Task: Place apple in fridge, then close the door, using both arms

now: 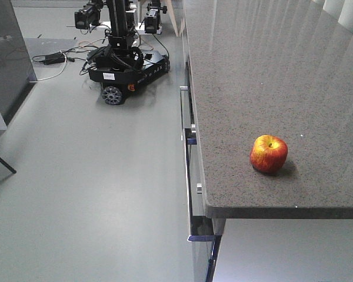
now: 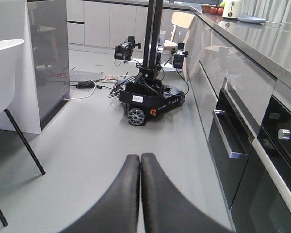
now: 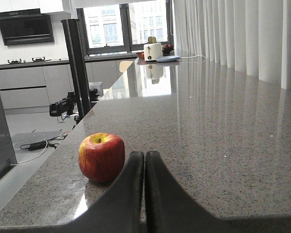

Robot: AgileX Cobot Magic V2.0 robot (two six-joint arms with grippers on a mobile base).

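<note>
The apple (image 1: 269, 154), red with yellow patches, sits upright on the speckled grey countertop (image 1: 270, 70) near its front left corner. In the right wrist view the apple (image 3: 102, 156) is just left of my right gripper (image 3: 144, 154), which is shut and empty, low over the countertop (image 3: 208, 145). My left gripper (image 2: 140, 156) is shut and empty, hanging over the grey floor (image 2: 87, 145). A tall dark grey panel with a white side (image 2: 48, 58) stands at the left. I cannot tell whether it is the fridge body or its door. No fridge interior shows.
A black wheeled robot base (image 1: 126, 64) with cables stands on the floor ahead. Drawer handles (image 1: 188, 176) line the counter front, with an oven (image 2: 242, 160) below. A white chair (image 2: 5, 73) is at the left. A toaster (image 3: 153, 50) and a plate (image 3: 167, 58) sit at the counter's far end.
</note>
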